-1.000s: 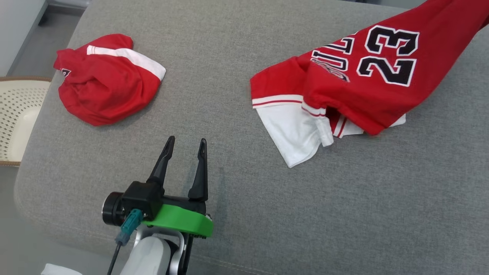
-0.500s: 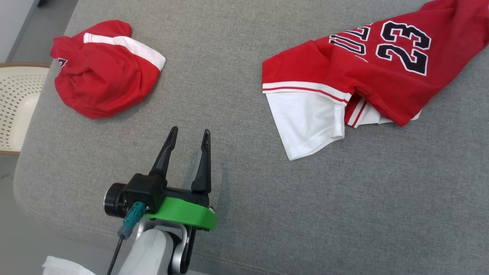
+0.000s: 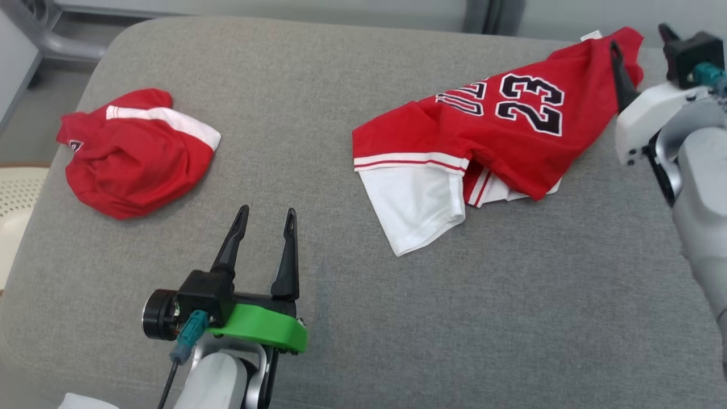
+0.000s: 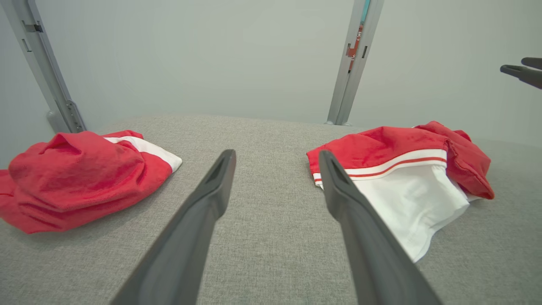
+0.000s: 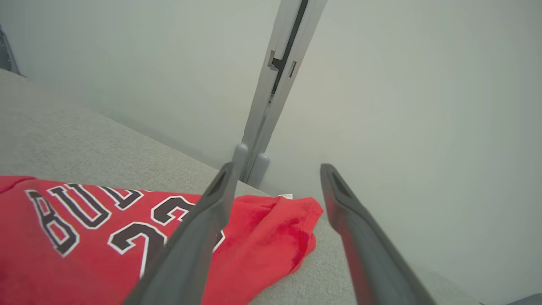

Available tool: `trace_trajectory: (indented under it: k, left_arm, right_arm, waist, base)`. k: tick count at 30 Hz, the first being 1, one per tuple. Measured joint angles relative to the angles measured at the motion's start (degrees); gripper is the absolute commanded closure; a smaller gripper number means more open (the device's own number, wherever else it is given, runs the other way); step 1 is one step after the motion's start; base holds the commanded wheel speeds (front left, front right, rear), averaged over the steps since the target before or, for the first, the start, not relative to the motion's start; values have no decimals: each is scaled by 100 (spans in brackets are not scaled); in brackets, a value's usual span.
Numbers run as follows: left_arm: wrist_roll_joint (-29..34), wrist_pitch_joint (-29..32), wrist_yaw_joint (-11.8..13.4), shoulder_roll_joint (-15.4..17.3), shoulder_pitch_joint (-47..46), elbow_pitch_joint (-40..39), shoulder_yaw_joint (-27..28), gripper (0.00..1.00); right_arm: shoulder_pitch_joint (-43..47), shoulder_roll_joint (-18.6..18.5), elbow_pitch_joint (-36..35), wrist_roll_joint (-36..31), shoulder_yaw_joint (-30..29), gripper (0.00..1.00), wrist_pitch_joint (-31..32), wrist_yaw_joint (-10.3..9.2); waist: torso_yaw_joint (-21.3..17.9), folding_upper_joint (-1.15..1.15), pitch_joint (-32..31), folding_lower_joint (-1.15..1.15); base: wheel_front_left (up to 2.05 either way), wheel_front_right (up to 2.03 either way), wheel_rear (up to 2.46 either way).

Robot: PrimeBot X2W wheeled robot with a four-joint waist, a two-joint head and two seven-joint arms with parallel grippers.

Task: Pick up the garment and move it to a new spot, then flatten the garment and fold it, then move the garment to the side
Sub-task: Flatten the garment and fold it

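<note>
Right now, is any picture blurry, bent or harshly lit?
Head view: soft even light, only faint shadow under the jersey, no glare. Left wrist view: the wide lens makes the left gripper loom and the wall posts lean apart. Right wrist view: jersey lettering sharp, right gripper looming likewise.

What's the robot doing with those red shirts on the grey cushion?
The red number 23 jersey with white trim lies rumpled on the grey fabric cushion, not yet flattened or folded. The right end effector hangs open over its far corner, gripping nothing. The left end effector hovers open nearer the front, with a crumpled red and white garment off to its left.
</note>
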Motion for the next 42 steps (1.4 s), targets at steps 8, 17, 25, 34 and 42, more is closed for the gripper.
trace_trajectory:
  k: [8,17,25,34,42]
  left_arm:
    - [65,-1,-3,7,224,0,145,0]
    - [111,-1,-55,15,266,21,156,0]
    - [122,-1,-78,14,243,69,133,0]
    - [113,0,-87,13,243,119,134,0]
    - [125,0,-137,14,253,209,127,0]
  right_arm:
    - [1790,631,-1311,350,-409,0,-11,-1]
    - [2596,1107,-1438,9,-649,0,-11,0]
    - [2545,1235,-950,-274,-811,0,-11,-1]
    - [2495,1190,-561,-374,-1134,0,-11,0]
    - [2172,1061,-339,-576,-1474,100,-11,0]
  waist:
    - [-374,0,-453,0]
    - [-473,0,-531,0]
    - [-122,0,-343,0]
    - [264,0,-264,0]
    - [302,0,-273,0]
  base:
    - [0,0,0]
    - [0,0,0]
    - [0,0,0]
    - [0,0,0]
    - [0,0,0]
